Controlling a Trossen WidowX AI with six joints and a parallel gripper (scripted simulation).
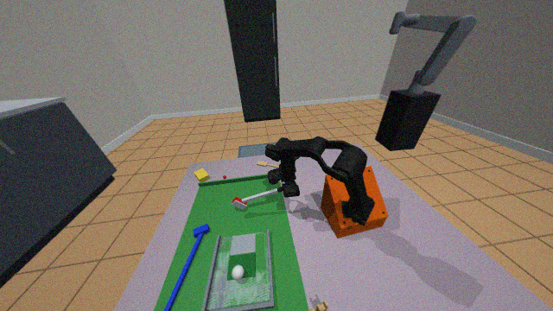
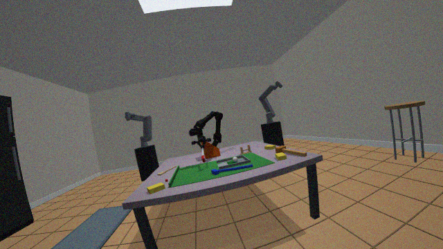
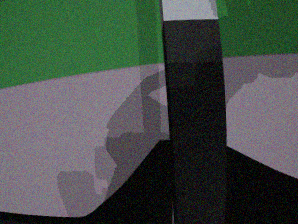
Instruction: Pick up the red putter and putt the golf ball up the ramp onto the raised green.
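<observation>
One arm works here: its fingers (image 1: 282, 187) are clamped nearly shut on the red putter (image 1: 255, 197), whose long axis runs from them out over the green. The golf ball (image 1: 238, 271) sits on the raised green (image 1: 242, 261), well beyond the putter's head.

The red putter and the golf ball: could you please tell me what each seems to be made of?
The red putter, held in the end effector, looks like a pale, matte metal-like shaft with a red plastic-looking head; no shine settles it. The golf ball is plain white and smooth, probably hard plastic.
</observation>
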